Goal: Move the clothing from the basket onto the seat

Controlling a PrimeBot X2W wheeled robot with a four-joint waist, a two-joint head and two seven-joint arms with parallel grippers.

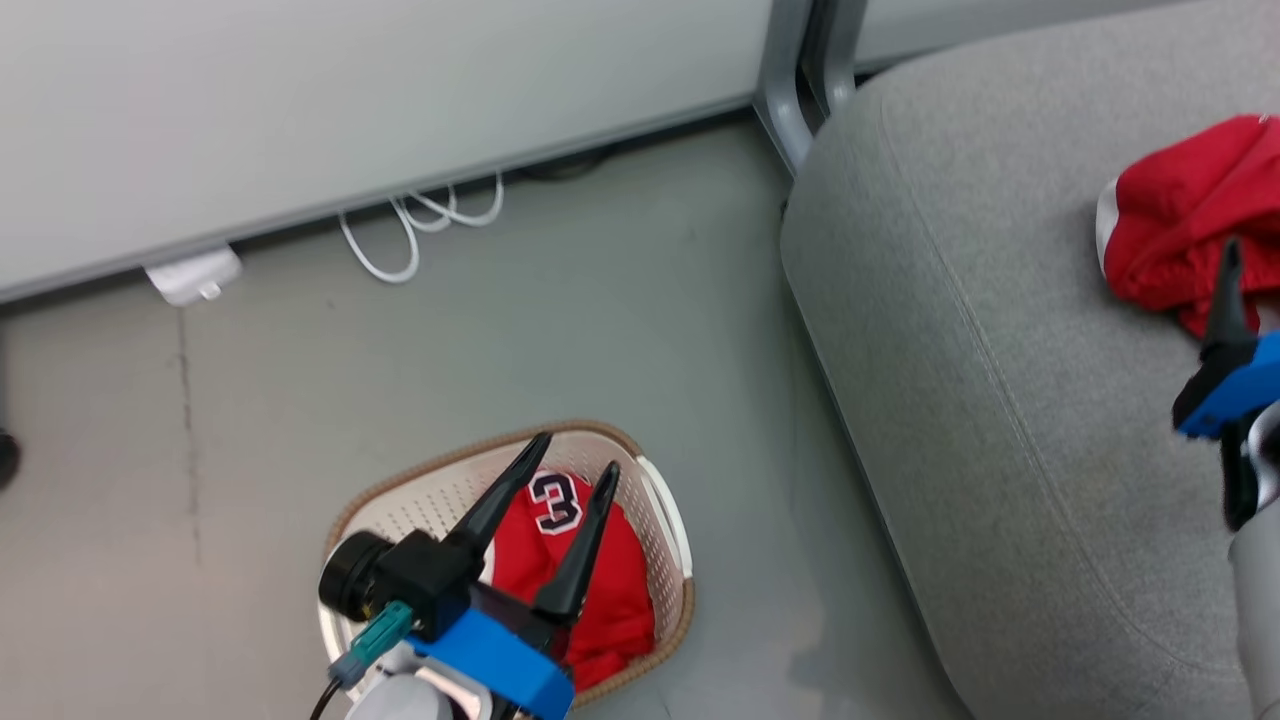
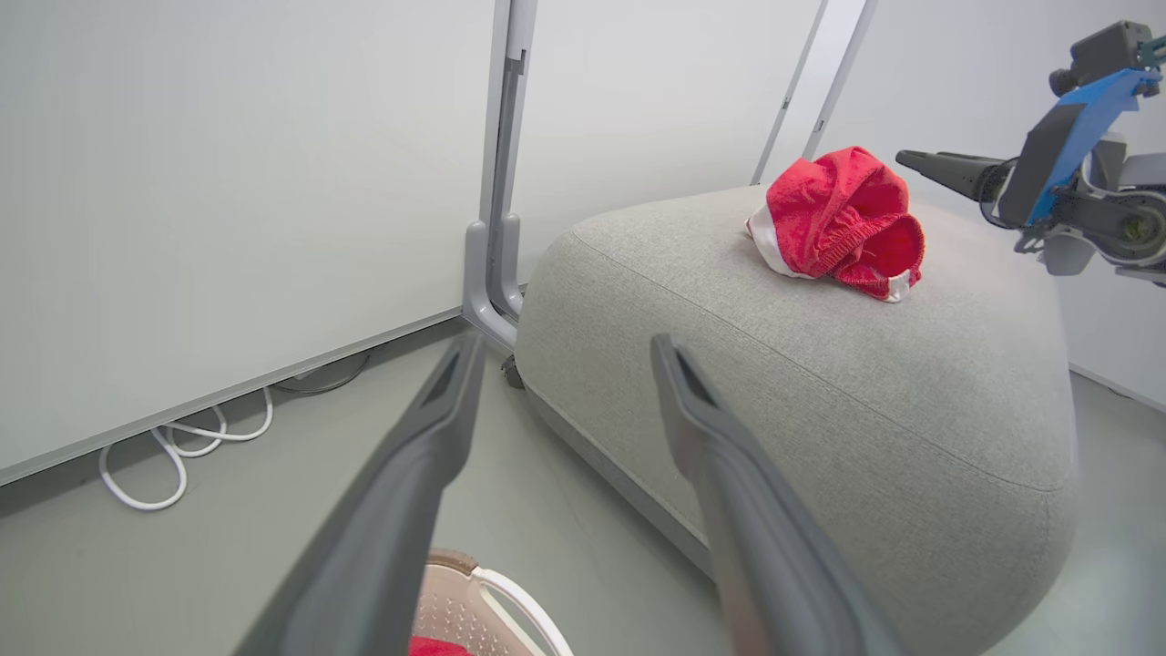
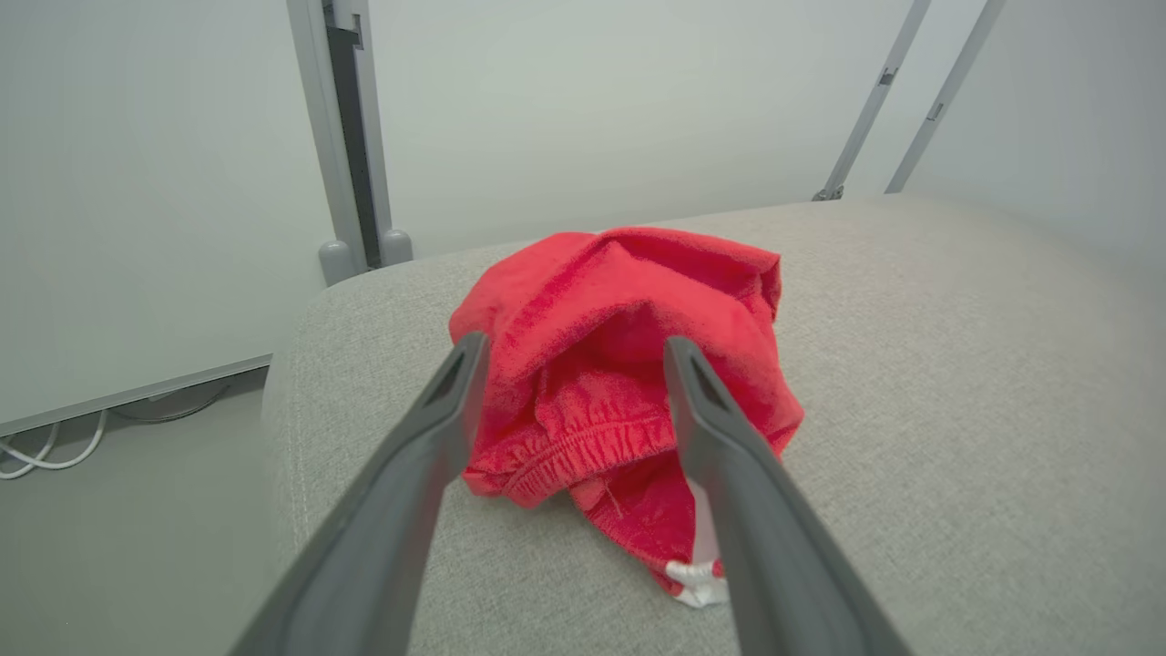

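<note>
Showing head-cam #3 top (image 1: 632, 590) in basket (image 1: 425, 503), R-wrist shorts (image 3: 619, 301) on seat (image 3: 956, 383)

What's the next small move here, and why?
Probably draw the left gripper back from the basket and leave the red garment with the number 3. That piece lies in the basket right under the open left gripper, while the other red garment rests on the seat with the right gripper open and clear of it, so that arm's job looks done.
</note>
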